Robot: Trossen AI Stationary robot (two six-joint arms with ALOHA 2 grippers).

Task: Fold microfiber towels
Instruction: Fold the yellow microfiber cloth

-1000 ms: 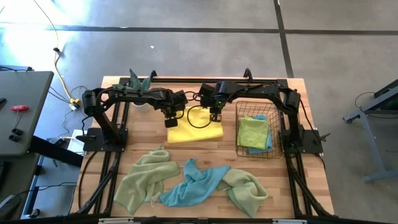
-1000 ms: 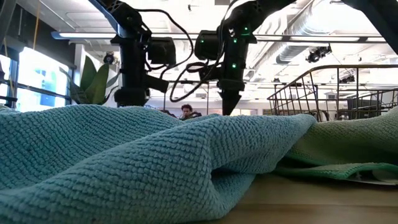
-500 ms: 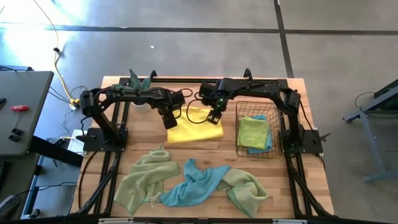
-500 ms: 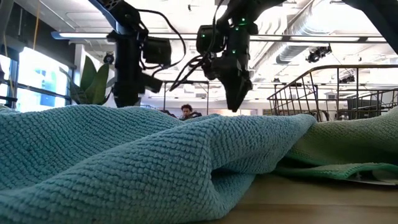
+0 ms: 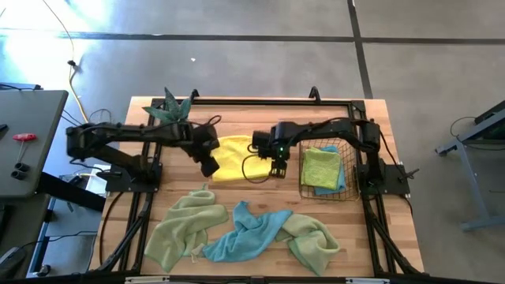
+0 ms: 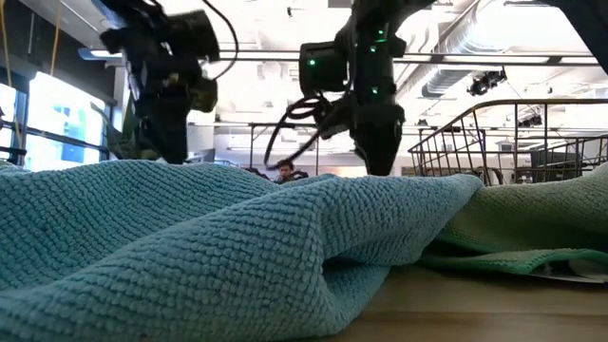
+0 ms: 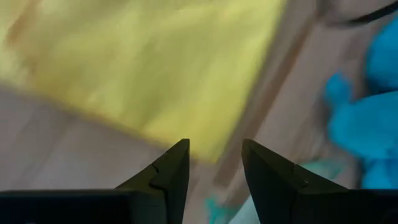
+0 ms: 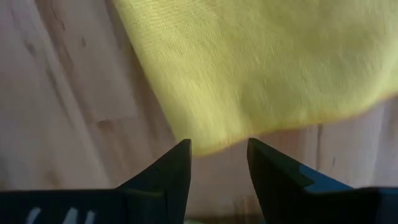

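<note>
Hovering apart, both grippers stood parted and empty at the near edge of the yellow towel (image 5: 235, 155): left gripper (image 5: 210, 167) at its left corner, right gripper (image 5: 277, 169) at its right corner, cloth edge lying just ahead of each pair of fingertips in the wrist views. Lay flat on the wooden table (image 5: 355, 237), between the two tools. Remained heaped nearer the front edge, in front of both grippers: two green towels (image 5: 180, 229) and a blue towel (image 5: 245, 233), unfolded. Held two more in the wire basket (image 5: 323, 169), beside the right gripper. Risked pinching only one layer, or closing unevenly, so dragging the cloth askew.
</note>
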